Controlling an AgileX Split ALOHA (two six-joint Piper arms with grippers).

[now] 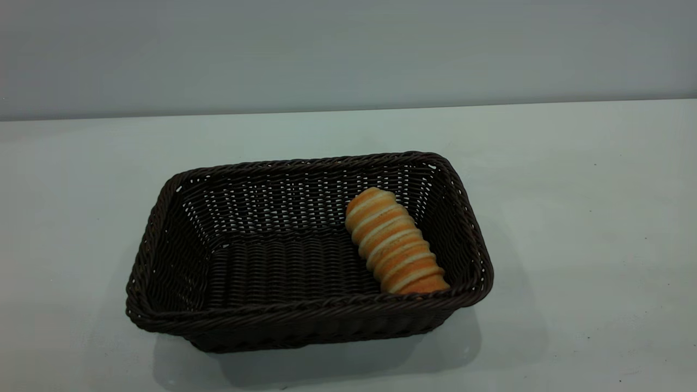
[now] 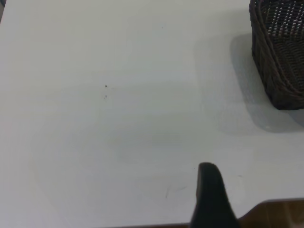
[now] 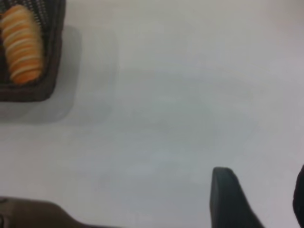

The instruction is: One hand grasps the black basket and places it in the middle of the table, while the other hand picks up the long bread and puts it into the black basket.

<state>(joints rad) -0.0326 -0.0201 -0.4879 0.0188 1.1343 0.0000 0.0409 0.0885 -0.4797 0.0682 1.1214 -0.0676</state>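
Left gripper (image 2: pixel 211 199): high over bare table (image 1: pixel 572 218), well apart from the basket (image 1: pixel 305 321); only one finger shows, so jaw state cannot be told. Right gripper (image 3: pixel 259 202): above bare table, clear of the basket; jaws apart, holding nothing. Basket mid-table, long sides parallel to the table's far edge. Bread (image 1: pixel 395 242) lies inside at the basket's right end, long axis running far edge to near edge, slightly slanted.

Long bread (image 1: pixel 395 243) in black basket (image 1: pixel 163 228) (R side).
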